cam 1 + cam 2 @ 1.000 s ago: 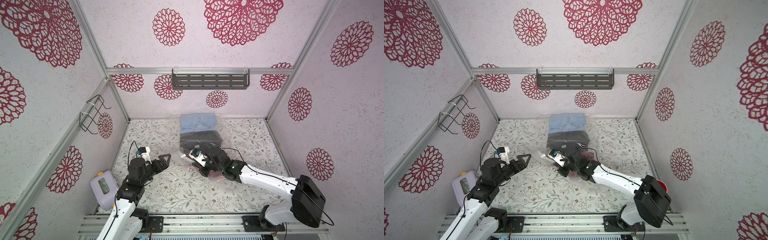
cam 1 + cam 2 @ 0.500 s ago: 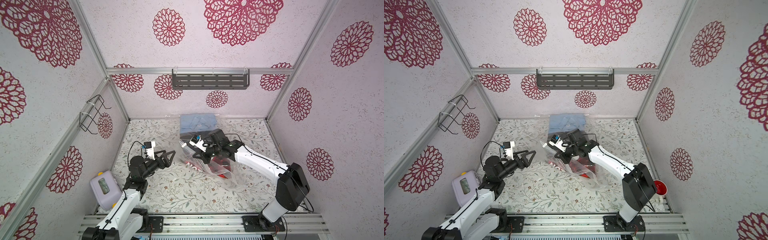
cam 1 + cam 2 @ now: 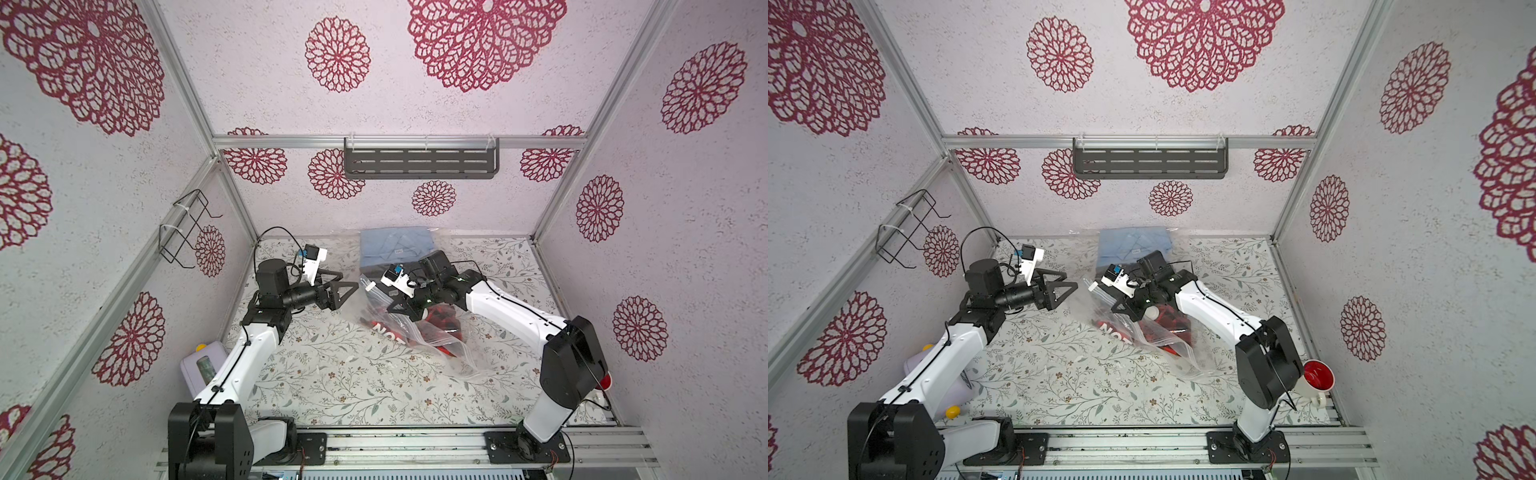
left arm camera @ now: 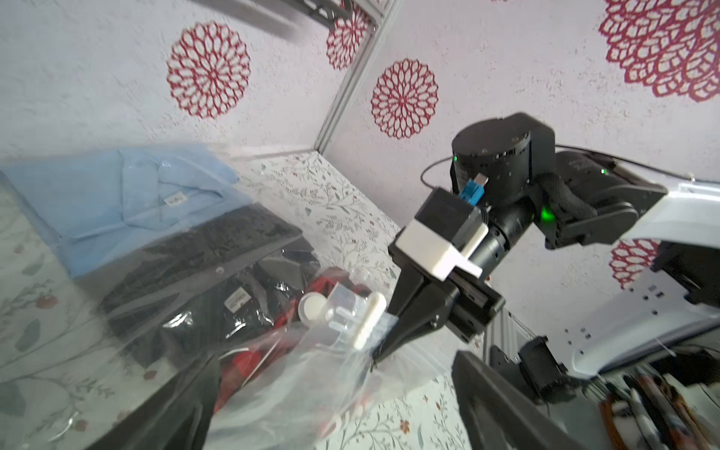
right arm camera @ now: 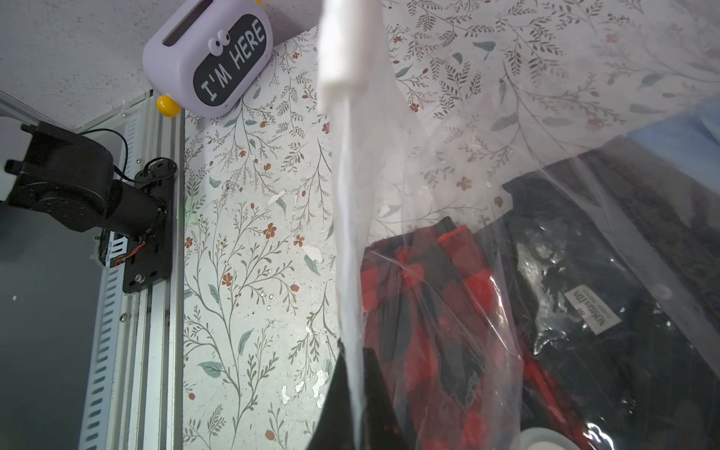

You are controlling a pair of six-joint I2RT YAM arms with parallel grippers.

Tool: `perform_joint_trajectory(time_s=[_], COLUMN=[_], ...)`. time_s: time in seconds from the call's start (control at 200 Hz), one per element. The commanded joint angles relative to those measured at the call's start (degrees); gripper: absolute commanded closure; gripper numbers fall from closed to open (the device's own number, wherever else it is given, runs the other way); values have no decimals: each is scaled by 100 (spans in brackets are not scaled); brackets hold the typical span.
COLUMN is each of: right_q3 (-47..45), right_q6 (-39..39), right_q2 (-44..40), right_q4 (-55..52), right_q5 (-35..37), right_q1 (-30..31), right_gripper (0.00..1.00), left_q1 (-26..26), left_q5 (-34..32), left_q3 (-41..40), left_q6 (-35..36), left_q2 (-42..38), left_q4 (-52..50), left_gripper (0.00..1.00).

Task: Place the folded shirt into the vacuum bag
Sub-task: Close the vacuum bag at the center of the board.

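The vacuum bag (image 3: 432,338) is clear crinkly plastic lying across the floral table, and both top views show it. Through it I see a light blue shirt (image 3: 394,247) at the far end and a black one (image 4: 202,265) beside it. At the near end lies the folded shirt (image 3: 441,325), red and black plaid. My right gripper (image 3: 392,308) is shut on the bag's white edge strip (image 5: 350,195) and holds it raised. My left gripper (image 3: 347,284) is open just left of the raised edge, and nothing lies between its fingers (image 4: 175,409). A white valve disc (image 4: 311,307) shows on the bag.
A purple box (image 5: 210,58) reading "I'M HERE" sits at the front left corner. A red cup (image 3: 1318,374) stands at the front right. A wire rack (image 3: 183,228) hangs on the left wall and a dark shelf (image 3: 419,158) on the back wall.
The right arm has moved slightly back with the bag edge in its grip, and the plastic stands no higher. The left gripper has moved forward toward the bag's raised edge, still open.
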Motion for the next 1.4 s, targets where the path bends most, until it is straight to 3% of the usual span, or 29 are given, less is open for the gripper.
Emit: perform_joint_trajectory(time_s=[0.0, 0.16, 0.56, 0.721, 0.856, 1.131, 1.221, 1.396], right_q3=[257, 339, 402, 433, 472, 543, 551, 551], right_q6=[-184, -180, -165, -170, -169, -175, -166, -163], right_q2=[-22, 37, 180, 206, 238, 295, 288, 295], right_q4=[-66, -43, -22, -12, -41, -74, -83, -74], right_q5=[-162, -246, -386, -396, -369, -352, -337, -360], right_q1=[-119, -137, -137, -137, -137, -143, -155, -168], right_gripper=[100, 100, 100, 100, 100, 100, 100, 100], left_q1=[91, 92, 14, -53, -275, -421, -426, -408], left_q5=[796, 1113, 833, 1027, 1179, 1429, 1413, 1366], left_q3=[376, 733, 1896, 2206, 2426, 2944, 2888, 2738], left_q6=[727, 940, 1452, 1676, 2111, 2855, 2865, 2771], left_q2=[439, 1007, 1816, 2037, 2194, 2589, 2527, 2366], left_q4=[-1271, -1645, -2599, -2857, -3347, -4406, -4406, -4312], left_gripper=[1, 12, 9, 12, 27, 72, 80, 86])
